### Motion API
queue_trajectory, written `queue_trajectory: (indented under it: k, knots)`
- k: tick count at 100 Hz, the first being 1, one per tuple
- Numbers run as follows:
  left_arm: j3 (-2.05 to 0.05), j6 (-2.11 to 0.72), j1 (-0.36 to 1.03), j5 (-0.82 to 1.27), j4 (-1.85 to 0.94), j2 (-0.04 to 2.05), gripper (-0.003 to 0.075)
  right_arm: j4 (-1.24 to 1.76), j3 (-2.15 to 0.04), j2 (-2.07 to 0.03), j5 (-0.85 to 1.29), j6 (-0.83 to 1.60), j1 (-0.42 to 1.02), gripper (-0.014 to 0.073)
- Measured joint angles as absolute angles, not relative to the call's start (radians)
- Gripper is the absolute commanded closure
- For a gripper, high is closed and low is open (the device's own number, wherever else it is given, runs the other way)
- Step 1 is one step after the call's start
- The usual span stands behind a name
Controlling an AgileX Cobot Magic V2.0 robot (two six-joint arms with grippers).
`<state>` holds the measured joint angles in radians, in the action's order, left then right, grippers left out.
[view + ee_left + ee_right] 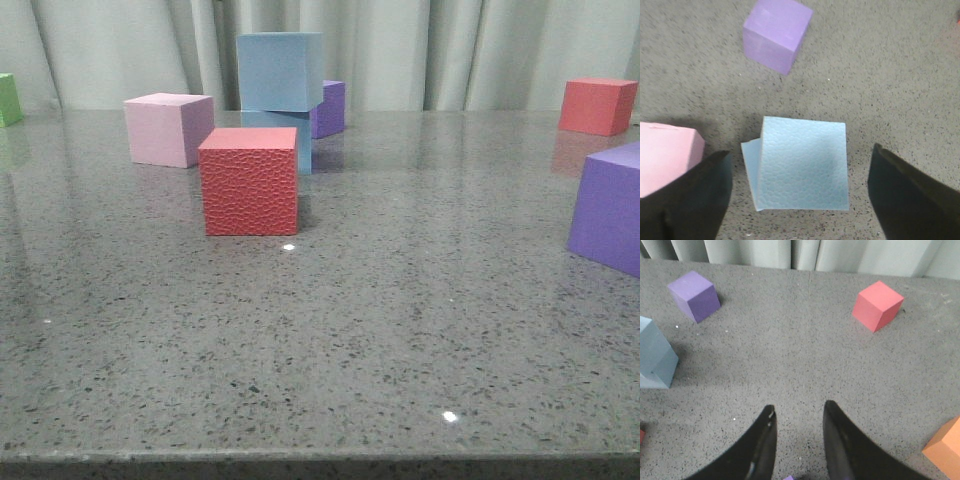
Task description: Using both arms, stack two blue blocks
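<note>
The two blue blocks are sitting one on the other at the far side of the grey speckled table (400, 330), the upper blue block (280, 70) resting on the lower blue block (300, 140) and turned a little off square from it, so one edge of the lower one is peeking out in the left wrist view. I am taking the red textured cube (248, 181) as my mark — it is standing just in front of the stack and hiding most of the lower block. Just behind it to the left, a pink cube (168, 128) is sitting near the stack but apart from it. A purple cube (330, 108) is showing behind the stack, to the right of the red textured cube. Far off to the right, another purple cube (610, 208) is cut off by the picture's edge, with a smooth red cube (597, 105) well behind it (and a green cube (8, 98) at the far left edge).

The left gripper (800, 195) is hanging above the stack with its jaws spread wide — one dark finger on each side of the top block, neither touching it. The right gripper (797, 440) is hovering over bare table, well apart from the stack, its fingers standing only narrowly apart and holding nothing. An orange cube (945, 447) is lying near it.
</note>
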<state>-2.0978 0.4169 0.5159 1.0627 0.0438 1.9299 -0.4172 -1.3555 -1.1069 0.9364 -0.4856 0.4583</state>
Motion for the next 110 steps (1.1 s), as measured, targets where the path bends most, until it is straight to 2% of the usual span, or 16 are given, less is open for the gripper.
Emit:
queue_trajectory:
  k: [18, 36, 52, 65, 83, 110]
  knots:
    - [-2.098, 0.395, 0.516, 1.071, 0.063, 1.887, 0.0402, -0.442, -1.353, -1.077, 0.932, -0.486, 0.458, 0.0346]
    - [-2.098, 0.393, 0.527, 1.081, 0.112, 1.865, 0.0596, -0.468, -1.286, -1.024, 0.888, -0.506, 0.458, 0.0346]
    - [-2.098, 0.388, 0.532, 1.122, 0.155, 1.863, 0.0738, -0.495, -1.213, -0.964, 0.869, -0.516, 0.458, 0.0357]
    - [-2.098, 0.387, 0.532, 1.141, 0.178, 1.859, 0.0738, -0.518, -1.182, -0.921, 0.869, -0.516, 0.458, 0.0453]
    - [-2.098, 0.369, 0.534, 1.173, 0.220, 1.830, 0.0738, -0.532, -1.161, -0.876, 0.873, -0.516, 0.458, 0.0670]
    - [-2.006, 0.336, 0.534, 1.159, 0.257, 1.729, 0.0739, -0.543, -1.129, -0.830, 0.877, -0.520, 0.458, 0.0657]
